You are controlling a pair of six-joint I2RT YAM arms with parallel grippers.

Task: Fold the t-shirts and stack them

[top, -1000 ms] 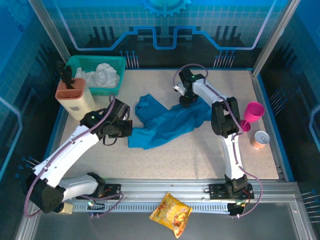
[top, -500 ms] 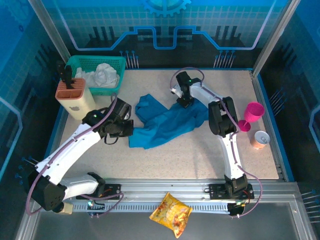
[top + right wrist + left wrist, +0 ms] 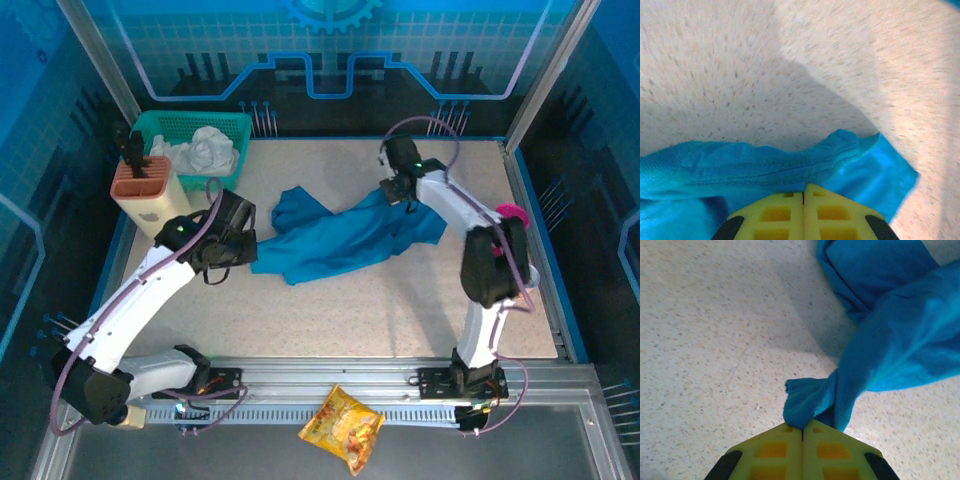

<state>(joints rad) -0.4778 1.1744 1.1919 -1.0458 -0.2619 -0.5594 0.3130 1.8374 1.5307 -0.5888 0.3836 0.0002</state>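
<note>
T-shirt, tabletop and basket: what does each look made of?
T-shirt: soft thin knit, likely cotton jersey, matte teal-blue; it bunches and twists into loose folds. Tabletop: hard, smooth, speckled beige, like stone or a stone-look laminate; which of the two is unclear. Basket: probably moulded plastic, teal-green, with a grid of open slots in its walls.

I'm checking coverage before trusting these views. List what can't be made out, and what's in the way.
- Top view: pink cup mostly behind the right arm.
- Top view: t-shirt bunched, collar and sleeves untraceable.
- Left wrist view: how much fabric the shut left pincer holds, hidden inside it.
- Right wrist view: table blurred; t-shirt cut off by the lower edge.
</note>
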